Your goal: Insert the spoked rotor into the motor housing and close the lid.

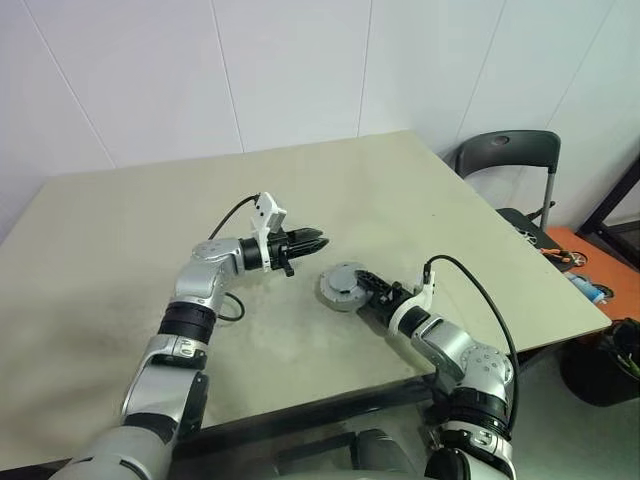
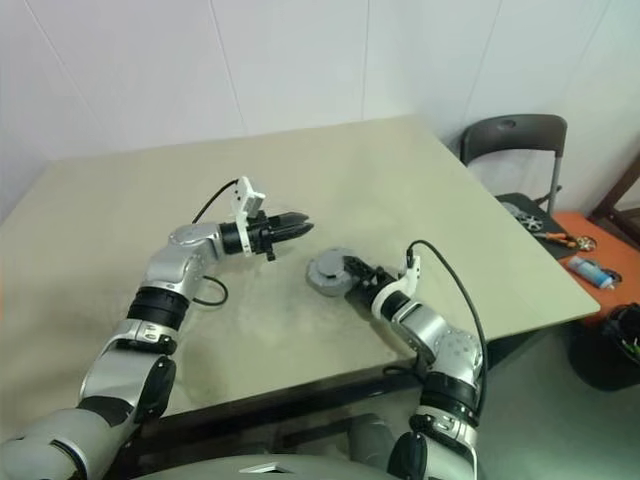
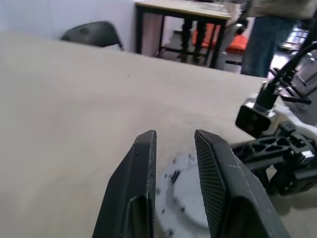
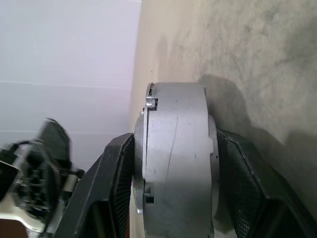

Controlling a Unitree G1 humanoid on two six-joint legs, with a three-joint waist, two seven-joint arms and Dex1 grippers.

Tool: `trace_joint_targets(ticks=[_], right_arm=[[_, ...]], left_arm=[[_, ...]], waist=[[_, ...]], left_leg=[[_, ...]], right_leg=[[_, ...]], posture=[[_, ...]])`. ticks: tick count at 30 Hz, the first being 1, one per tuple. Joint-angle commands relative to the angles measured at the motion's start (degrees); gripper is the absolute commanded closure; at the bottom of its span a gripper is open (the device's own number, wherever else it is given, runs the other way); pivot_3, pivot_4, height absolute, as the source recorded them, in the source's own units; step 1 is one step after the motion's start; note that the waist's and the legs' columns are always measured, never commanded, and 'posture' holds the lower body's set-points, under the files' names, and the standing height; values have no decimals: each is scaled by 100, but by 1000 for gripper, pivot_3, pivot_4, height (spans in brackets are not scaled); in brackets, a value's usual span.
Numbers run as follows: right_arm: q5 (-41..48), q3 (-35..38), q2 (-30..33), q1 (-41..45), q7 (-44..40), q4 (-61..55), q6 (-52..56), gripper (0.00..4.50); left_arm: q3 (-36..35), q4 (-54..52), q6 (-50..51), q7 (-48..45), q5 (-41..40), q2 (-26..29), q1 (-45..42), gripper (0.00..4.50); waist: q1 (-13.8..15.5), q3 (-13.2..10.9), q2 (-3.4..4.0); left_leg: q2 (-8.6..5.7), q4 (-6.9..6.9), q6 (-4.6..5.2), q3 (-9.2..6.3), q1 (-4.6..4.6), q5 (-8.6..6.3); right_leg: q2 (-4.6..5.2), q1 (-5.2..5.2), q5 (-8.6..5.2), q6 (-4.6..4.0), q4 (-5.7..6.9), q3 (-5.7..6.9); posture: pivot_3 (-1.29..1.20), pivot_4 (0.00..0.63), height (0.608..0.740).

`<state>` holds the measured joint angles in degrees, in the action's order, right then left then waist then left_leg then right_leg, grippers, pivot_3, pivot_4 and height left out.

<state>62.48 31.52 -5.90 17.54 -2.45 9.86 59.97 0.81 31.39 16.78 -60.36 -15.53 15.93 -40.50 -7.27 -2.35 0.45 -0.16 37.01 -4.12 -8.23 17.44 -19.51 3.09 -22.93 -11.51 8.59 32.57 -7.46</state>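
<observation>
The motor housing [image 1: 343, 287] sat on the table [image 1: 120, 240], well back from its front edge, with the lid [image 4: 140, 163] on it. The right gripper [image 1: 366, 287] was clamped on its sides. The left gripper [image 1: 318, 241] hung just to the left and farther back, its fingers [image 3: 136, 178] a little apart and empty.

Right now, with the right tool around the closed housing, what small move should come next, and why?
Probably lift: the right tool has its fingers on both sides of the motor housing, the lid looks seated on top, and the left tool hovers apart, empty. I'd keep the right tool closed and raise the housing off the table.
</observation>
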Motion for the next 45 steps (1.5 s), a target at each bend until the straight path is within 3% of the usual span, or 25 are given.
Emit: trace_joint_targets(ticks=[1,9,20,29,35,39,45], right_arm=[[-45,-322,-170,-3,-154,6,-156,2367],[-293,-649,-30,-144,-119,129,-157,2372],[-2,-525,42,-80,-35,50,-163,2373],[965,-254,-265,376,155,-212,-436,2373],[1536,-221,-397,824,471,-370,-805,2373],[1678,-342,-455,991,609,-417,-953,2373],[1743,-546,-380,1126,632,-300,-1067,2373]], left_arm=[[-149,-208,57,121,-117,97,-44,3191],[-114,-157,61,161,-115,128,-9,3191],[-19,-337,61,220,-93,36,217,3191],[-60,-429,129,276,-128,39,309,3191],[-98,-417,133,320,-130,93,339,3191],[-368,-352,207,477,-352,80,289,3191],[-1588,-645,1634,740,-1720,405,-85,3191]], waist=[[0,-1,1],[-5,-1,1],[6,-5,-4],[10,-56,7],[33,-74,21],[61,-75,23],[30,-80,26]], left_leg=[[0,0,0,0,1,0],[5,-9,0,0,7,0],[13,-8,0,0,7,0],[13,-4,0,0,13,0],[13,2,-2,-4,90,1],[13,-4,-5,-7,99,3],[13,-5,-4,-7,105,2]], right_leg=[[0,-2,0,0,0,0],[-7,-19,5,9,5,-1],[-19,-31,-4,-6,34,-2],[-21,-44,-6,-9,48,-3],[-21,-126,17,-10,60,-4],[-20,-142,22,-18,63,-3],[-19,-151,21,-17,66,-3]], posture=[[0,0,740],[0,0,740],[0,0,740],[0,0,740],[0,0,740],[0,0,740],[0,0,740]])
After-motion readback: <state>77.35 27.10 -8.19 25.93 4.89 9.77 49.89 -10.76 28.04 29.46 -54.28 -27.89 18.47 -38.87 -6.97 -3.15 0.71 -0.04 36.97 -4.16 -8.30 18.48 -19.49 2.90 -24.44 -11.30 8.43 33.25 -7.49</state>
